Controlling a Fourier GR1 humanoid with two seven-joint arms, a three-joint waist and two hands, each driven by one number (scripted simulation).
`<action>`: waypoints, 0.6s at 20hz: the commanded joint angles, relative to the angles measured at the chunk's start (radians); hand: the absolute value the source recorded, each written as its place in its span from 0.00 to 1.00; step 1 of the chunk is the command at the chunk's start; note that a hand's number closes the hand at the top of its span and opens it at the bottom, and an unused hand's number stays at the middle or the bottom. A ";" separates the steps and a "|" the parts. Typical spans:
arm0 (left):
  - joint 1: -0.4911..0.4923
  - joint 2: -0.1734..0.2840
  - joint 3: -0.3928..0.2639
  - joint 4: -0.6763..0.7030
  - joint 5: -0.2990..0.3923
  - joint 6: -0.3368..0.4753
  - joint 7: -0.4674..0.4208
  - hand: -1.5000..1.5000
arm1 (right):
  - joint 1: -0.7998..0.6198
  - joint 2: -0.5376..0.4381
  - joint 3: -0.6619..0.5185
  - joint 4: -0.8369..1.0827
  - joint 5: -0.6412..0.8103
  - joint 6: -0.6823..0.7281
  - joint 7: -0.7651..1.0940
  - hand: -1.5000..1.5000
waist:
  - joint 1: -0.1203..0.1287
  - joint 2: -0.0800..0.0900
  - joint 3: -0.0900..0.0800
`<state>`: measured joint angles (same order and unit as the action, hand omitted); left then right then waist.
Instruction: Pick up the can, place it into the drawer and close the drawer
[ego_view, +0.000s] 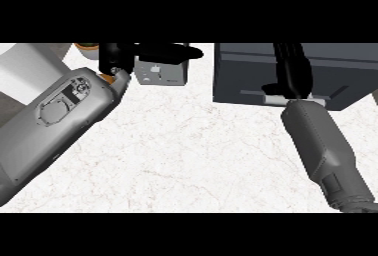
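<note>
Both hands: right hand (291, 75) fingers straight against drawer (295, 75); left hand (148, 52) unclear.

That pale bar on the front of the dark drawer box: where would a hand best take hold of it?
Probably mid-bar, from the front. The handle runs level along the drawer face, so fingers can hook over it. The right hand is already there.

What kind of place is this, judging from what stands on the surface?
Probably a kitchen: a white marbled counter, a dark grey drawer unit standing on it with a pale handle, and a small grey appliance at the back.
</note>
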<state>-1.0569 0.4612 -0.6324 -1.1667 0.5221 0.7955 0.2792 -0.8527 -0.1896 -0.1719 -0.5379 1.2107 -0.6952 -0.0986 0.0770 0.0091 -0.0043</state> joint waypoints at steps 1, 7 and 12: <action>0.073 0.036 0.001 -0.077 -0.006 -0.016 0.000 0.00 | -0.116 -0.004 -0.026 0.133 0.008 -0.021 0.014 0.00 | 0.024 0.013 0.006; 0.137 0.064 0.009 -0.144 -0.016 -0.027 -0.011 0.00 | -0.167 -0.031 -0.057 0.200 -0.013 -0.062 -0.005 0.00 | 0.038 0.022 0.007; 0.159 0.081 0.022 -0.164 -0.033 -0.033 -0.008 0.00 | -0.259 -0.032 -0.066 0.259 -0.007 -0.039 0.004 0.00 | 0.025 0.023 0.007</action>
<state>-0.9138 0.5227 -0.6220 -1.3145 0.4960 0.7786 0.2742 -1.0162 -0.2207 -0.2163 -0.3243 1.2191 -0.7459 -0.0907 0.0827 0.0179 -0.0001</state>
